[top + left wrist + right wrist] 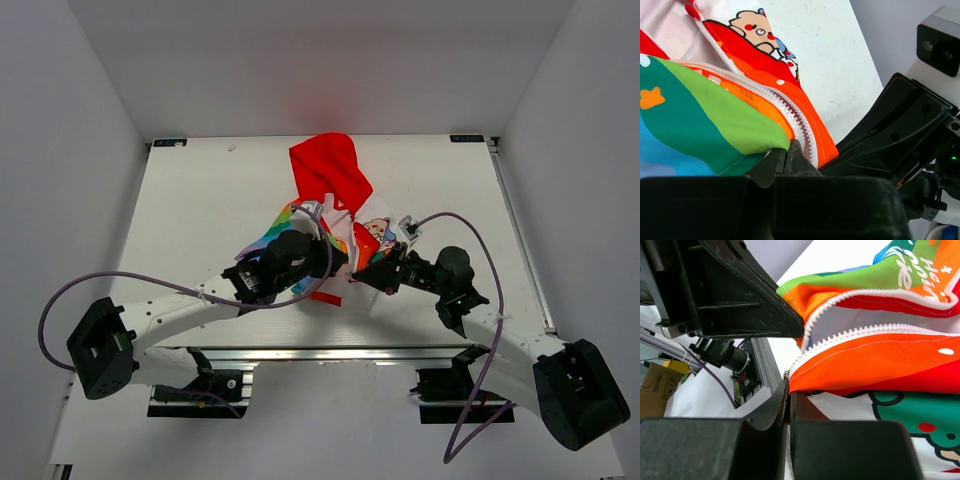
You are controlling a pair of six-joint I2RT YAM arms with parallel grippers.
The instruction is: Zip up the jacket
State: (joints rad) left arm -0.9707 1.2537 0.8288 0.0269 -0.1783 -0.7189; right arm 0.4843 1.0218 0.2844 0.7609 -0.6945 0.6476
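Observation:
The jacket (330,185) lies crumpled mid-table, red hood at the far end, rainbow-striped front toward me. My left gripper (312,250) is shut on the jacket's bottom hem; in the left wrist view (788,152) its jaws pinch the green and orange corner beside the white zipper teeth (799,122). My right gripper (372,272) is shut on the other front panel's bottom corner; in the right wrist view (789,387) its jaws clamp the orange hem just under the zipper tape (855,335). The two zipper halves are apart at the bottom. The two grippers nearly touch.
The white table (200,200) is walled on three sides. An aluminium rail (330,355) with the arm bases runs along the near edge. The left gripper's black body (730,295) fills the upper left of the right wrist view.

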